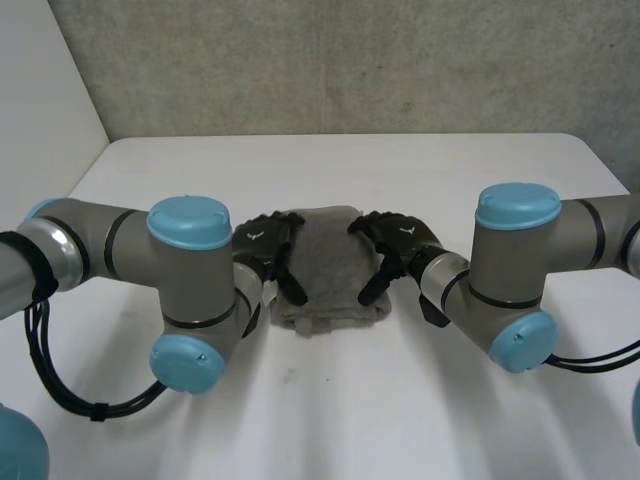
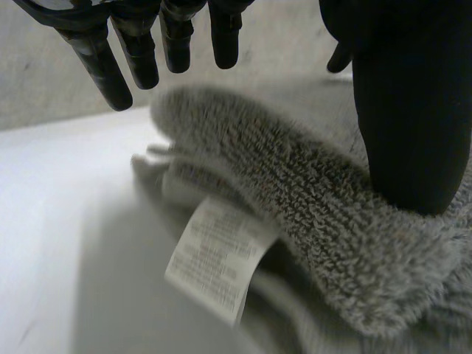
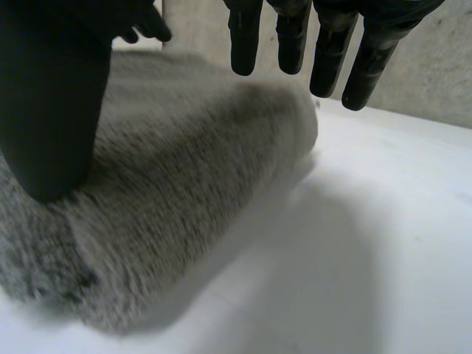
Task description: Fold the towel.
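At mid-table the towel (image 1: 330, 270) is already a folded bundle and looks about done; left hand (image 1: 265, 245) at its 9 o'clock, right hand (image 1: 400, 240) at 3, both spread loose, thumbs on it.

The one thing that carries print is a small white label (image 2: 217, 262), which hangs from a folded edge of the grey towel (image 2: 317, 214) in the left wrist view. It has several lines of small dark print, but the letters are too blurred to read.

Grey arms (image 1: 100, 242), light-blue caps (image 1: 188, 222), black hands (image 1: 262, 240).
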You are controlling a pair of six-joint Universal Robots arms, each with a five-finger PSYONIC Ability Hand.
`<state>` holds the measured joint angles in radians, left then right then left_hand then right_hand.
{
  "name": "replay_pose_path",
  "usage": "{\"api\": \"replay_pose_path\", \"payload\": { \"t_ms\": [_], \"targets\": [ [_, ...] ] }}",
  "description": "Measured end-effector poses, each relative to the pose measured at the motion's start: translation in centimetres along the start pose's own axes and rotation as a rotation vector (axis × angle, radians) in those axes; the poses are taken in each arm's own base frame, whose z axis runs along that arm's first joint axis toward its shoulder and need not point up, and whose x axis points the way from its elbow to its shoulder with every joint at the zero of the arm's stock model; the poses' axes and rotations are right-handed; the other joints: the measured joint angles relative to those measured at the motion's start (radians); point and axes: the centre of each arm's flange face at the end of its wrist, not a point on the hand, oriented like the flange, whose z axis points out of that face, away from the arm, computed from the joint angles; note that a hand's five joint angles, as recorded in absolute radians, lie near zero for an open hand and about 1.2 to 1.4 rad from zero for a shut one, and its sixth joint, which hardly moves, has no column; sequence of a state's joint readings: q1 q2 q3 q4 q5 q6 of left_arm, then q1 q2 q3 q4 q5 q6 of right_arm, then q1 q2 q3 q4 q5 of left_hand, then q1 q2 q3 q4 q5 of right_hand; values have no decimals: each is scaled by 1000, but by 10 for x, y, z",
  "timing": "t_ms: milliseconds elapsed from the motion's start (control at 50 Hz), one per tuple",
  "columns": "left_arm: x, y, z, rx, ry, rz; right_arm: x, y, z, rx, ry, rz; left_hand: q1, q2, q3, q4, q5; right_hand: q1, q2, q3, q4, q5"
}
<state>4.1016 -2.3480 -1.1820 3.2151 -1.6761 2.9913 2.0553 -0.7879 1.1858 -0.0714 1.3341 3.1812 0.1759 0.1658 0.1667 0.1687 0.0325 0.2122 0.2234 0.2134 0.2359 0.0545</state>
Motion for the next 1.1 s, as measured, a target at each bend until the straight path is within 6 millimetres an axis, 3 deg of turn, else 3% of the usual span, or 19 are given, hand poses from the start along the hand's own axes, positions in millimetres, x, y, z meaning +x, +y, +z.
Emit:
{"api": "replay_pose_path", "payload": {
  "t_ms": [80,160,220,240,280,420,540,660,760,1100],
  "targets": [
    [-7,7,-4,-49,-34,7,1,5,5,-6,3,-30,0,-1,0,0,0,0,0,0,0,-5],
    [-9,2,-10,-62,-43,10,1,-8,2,27,12,-66,0,-1,0,0,-1,0,0,0,0,-5],
    [-7,-17,-19,-30,-36,7,-1,-35,-7,92,29,-110,0,-1,0,0,-1,0,0,0,0,-5],
    [-7,-17,-19,-30,-36,7,-1,-35,-7,92,29,-110,0,-1,0,0,-1,0,0,0,0,-5],
    [-4,-41,-30,21,-27,1,0,-65,-21,162,68,-149,0,-1,0,0,-1,0,0,0,0,-6],
    [-4,-105,-65,154,-21,-18,8,-127,-63,312,226,-222,0,-1,0,0,-1,0,0,0,0,-6],
    [-31,-160,-103,257,-85,-43,20,-164,-106,398,367,-300,0,-2,0,0,-1,0,0,0,0,-6],
    [-53,-191,-137,316,-148,-58,24,-174,-131,424,417,-337,0,-2,0,0,-1,0,0,0,0,-6],
    [-61,-195,-152,322,-172,-62,26,-172,-144,421,429,-342,0,-2,0,0,-1,0,0,0,0,-6],
    [-68,-178,-147,286,-141,-60,28,-154,-142,376,423,-328,0,-2,0,0,-1,0,0,0,0,-6]
  ]
}}
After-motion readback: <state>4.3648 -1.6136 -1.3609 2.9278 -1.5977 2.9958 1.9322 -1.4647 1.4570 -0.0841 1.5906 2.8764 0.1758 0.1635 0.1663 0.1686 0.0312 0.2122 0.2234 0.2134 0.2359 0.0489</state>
